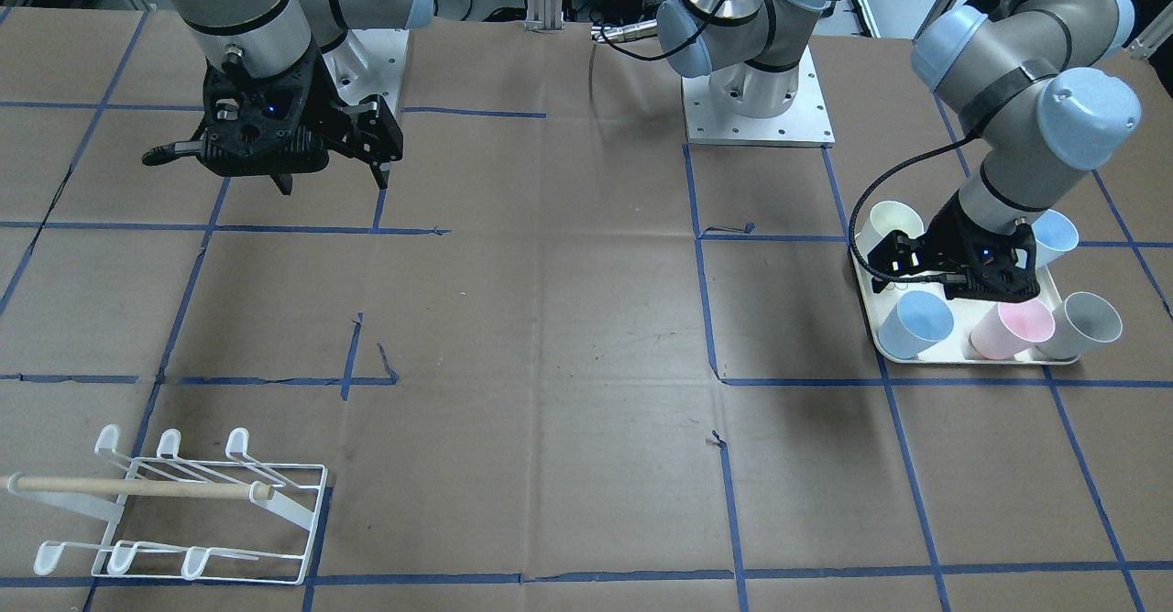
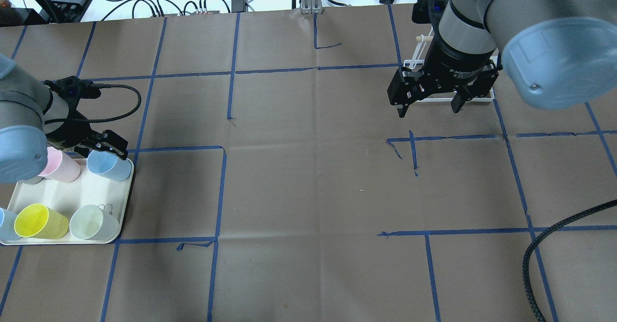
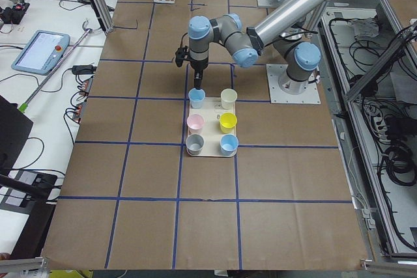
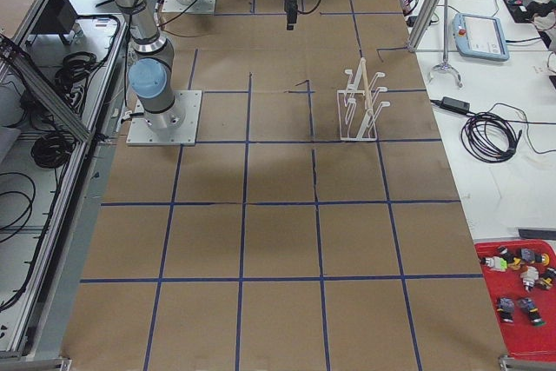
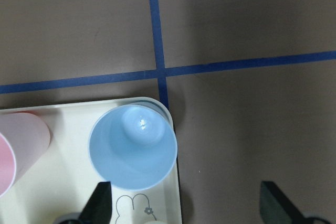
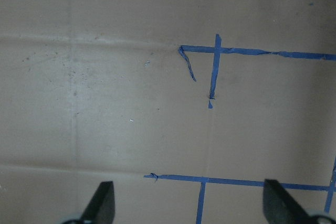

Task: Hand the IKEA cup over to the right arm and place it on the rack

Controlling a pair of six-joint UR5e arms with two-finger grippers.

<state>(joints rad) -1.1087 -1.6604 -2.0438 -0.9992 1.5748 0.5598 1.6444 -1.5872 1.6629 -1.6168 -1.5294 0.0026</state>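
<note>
Several IKEA cups stand on a cream tray (image 2: 72, 194). My left gripper (image 5: 186, 205) is open and empty and hovers over the tray's corner, above a light blue cup (image 5: 132, 148). That cup sits nearer one finger than the other. The same cup (image 2: 108, 165) shows in the overhead view beside the left gripper (image 2: 103, 147). My right gripper (image 2: 426, 107) is open and empty, high above bare table. The white wire rack (image 1: 183, 502) with its wooden dowel lies at the table's other end. In the overhead view the rack (image 2: 415, 64) is mostly hidden behind the right wrist.
The other cups on the tray are pink (image 2: 60, 167), yellow (image 2: 41, 221), white (image 2: 94, 223), a second blue (image 1: 1054, 232) and grey (image 1: 1086, 323). Brown paper with blue tape lines covers the table. A red parts bin (image 4: 521, 288) sits off the table.
</note>
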